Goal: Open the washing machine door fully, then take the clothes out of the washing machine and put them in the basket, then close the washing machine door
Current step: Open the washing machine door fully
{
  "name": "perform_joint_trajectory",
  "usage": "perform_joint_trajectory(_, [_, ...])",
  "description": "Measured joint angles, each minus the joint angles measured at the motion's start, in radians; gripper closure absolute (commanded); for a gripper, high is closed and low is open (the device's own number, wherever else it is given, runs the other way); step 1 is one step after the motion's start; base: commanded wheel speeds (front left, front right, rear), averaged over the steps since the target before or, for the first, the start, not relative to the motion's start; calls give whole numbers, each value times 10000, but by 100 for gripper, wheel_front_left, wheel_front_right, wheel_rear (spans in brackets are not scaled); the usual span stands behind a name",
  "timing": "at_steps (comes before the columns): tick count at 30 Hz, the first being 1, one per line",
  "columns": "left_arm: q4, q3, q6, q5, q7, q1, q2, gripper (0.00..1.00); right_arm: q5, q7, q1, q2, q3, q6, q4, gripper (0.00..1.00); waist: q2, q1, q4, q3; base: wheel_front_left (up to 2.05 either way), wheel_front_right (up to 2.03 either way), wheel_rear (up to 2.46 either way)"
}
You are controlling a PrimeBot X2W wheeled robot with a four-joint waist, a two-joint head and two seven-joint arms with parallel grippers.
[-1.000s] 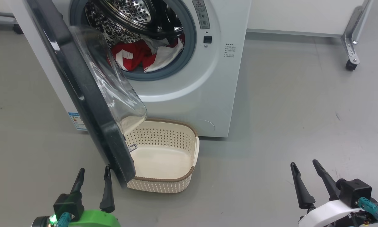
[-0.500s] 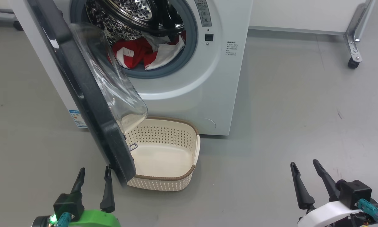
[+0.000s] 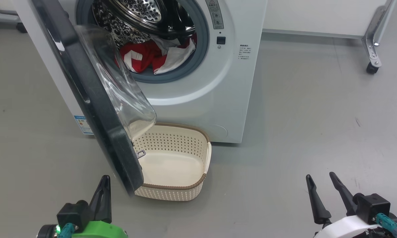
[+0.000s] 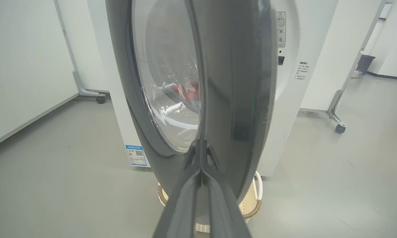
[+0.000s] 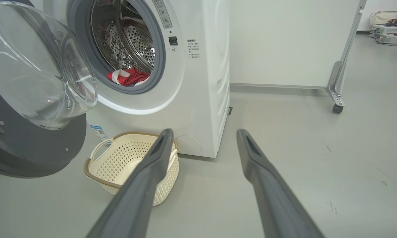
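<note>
Left gripper (image 3: 104, 185) closed, empty, beside the edge of the washing machine door (image 3: 96, 109); right gripper (image 3: 320, 177) spread wide, empty, over grey floor (image 3: 301, 115).

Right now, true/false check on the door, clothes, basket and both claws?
1. The washing machine door stands open. True.
2. The clothes lie inside the washing machine. True.
3. The basket holds clothes. False: the basket holds none and stands on the floor in front of the machine.
4. The left claw is shut. True.
5. The right claw grips the door. False: the right claw is open, well apart from the door, holding nothing.
</note>
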Motion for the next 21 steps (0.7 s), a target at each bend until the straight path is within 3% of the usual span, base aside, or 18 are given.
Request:
perform_joint_trajectory(6, [-38,217,4,-545,0,1,-4,100,-94,0,2,17,-2,0,0,0,-1,0,58,-13,0,0,0])
perform_joint_trajectory(21, [-1887,1287,-10,-349,-4,-789,-17,100,-182,0,9,169,-73,0,0,0,0,0,101,-76,0,0,0])
